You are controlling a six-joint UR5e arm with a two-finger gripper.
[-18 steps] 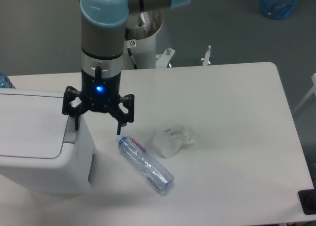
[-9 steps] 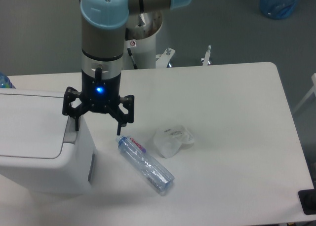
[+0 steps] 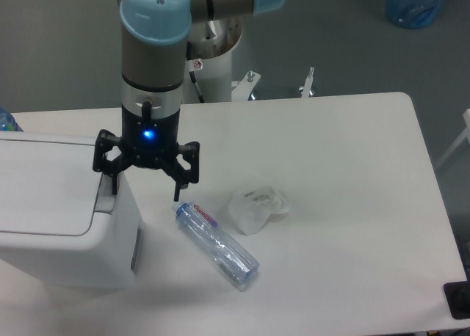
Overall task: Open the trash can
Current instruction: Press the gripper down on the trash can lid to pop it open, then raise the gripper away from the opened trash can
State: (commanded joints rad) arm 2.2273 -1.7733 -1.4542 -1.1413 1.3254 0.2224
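Nothing has visibly moved over the last second: arm, bin and clutter sit just as they did.

The bin [image 3: 62, 211] stands at the table's left edge, lid down and flat, so it is still shut. Its gray push button [image 3: 107, 196] runs along the right end of the lid. The gripper [image 3: 145, 182] hangs over that corner with its fingers spread wide and nothing between them; the left finger is down at the button and looks to be touching or just above it, which one I cannot tell from this angle. The right finger hangs clear of the bin, over the table [image 3: 345, 204].

Just right of the bin lies a clear bottle [image 3: 217, 245] on its side, cap end near the right finger, and past it a crumpled wrapper [image 3: 255, 207].

The risk, as I judge it, is the press landing off-centre. With one fingertip near the button's edge, it could slide off onto the lid, or tip the bin rather than trip the latch. A deeper descent could bring the right finger down onto the bottle cap.
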